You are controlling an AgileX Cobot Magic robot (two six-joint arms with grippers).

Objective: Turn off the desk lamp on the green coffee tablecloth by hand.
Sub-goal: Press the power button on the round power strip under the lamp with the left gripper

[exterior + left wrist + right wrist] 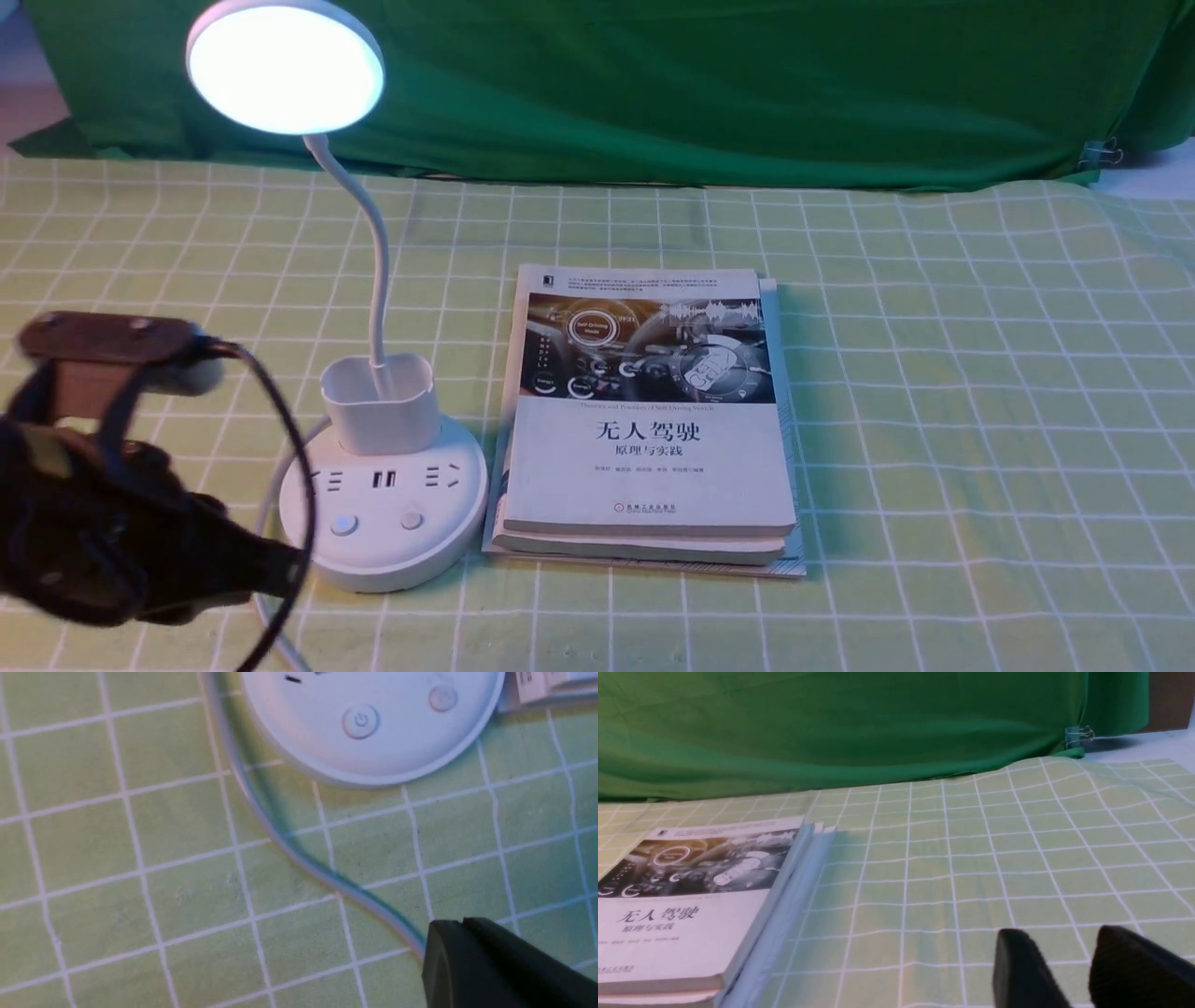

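Desk lamp (pixel 385 551): smooth white plastic, soft sheen on base and cup holder, neck smooth too; left of it, left tool (pixel 495 961) dark, matt-looking. Right of the lamp, paper books (pixel 644 467), covers smooth with faint sheen, page edges matt; under the lamp, pale green gridded cloth (pixel 934 373), matt, lightly creased. Behind the lamp, dark green cloth (pixel 653 93), matt, soft folds; metal-looking wire on the clip (pixel 1100 154) at its far right.

Lit desk lamp (pixel 381 551), left claw beside its round base
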